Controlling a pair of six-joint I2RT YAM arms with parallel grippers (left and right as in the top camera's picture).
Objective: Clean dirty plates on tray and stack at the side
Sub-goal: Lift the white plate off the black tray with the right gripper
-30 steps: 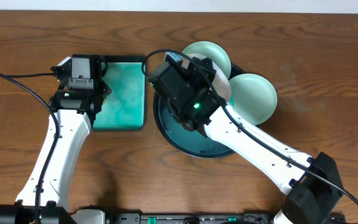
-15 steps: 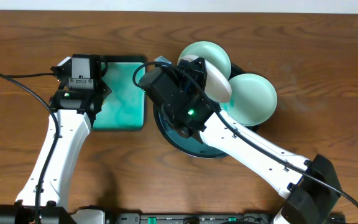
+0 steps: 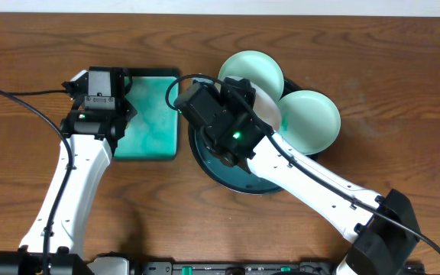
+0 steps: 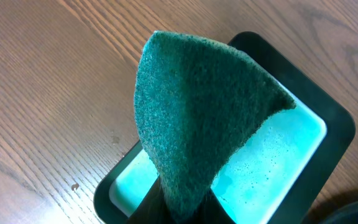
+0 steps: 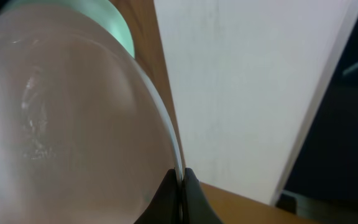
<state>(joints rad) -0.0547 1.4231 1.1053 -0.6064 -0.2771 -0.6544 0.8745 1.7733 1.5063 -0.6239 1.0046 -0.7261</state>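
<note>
Two grips are set. Your right gripper (image 5: 180, 186) is clamped on the rim of one plate (image 5: 61, 124), holding it on edge above the tray (image 3: 208, 162) so its face is exposed for wiping. Your left gripper (image 4: 179, 208) pinches the scouring pad (image 4: 197, 112) over the rectangular tray (image 4: 339, 127), likely to load it.

The overhead camera looks straight down on the whole worktop (image 3: 403, 46), while each wrist camera peers close past its own fingers (image 4: 151, 211): left onto the rectangular tray (image 4: 284, 155) beyond them, shared with overhead; right along a plate (image 5: 61, 124) between them.
</note>
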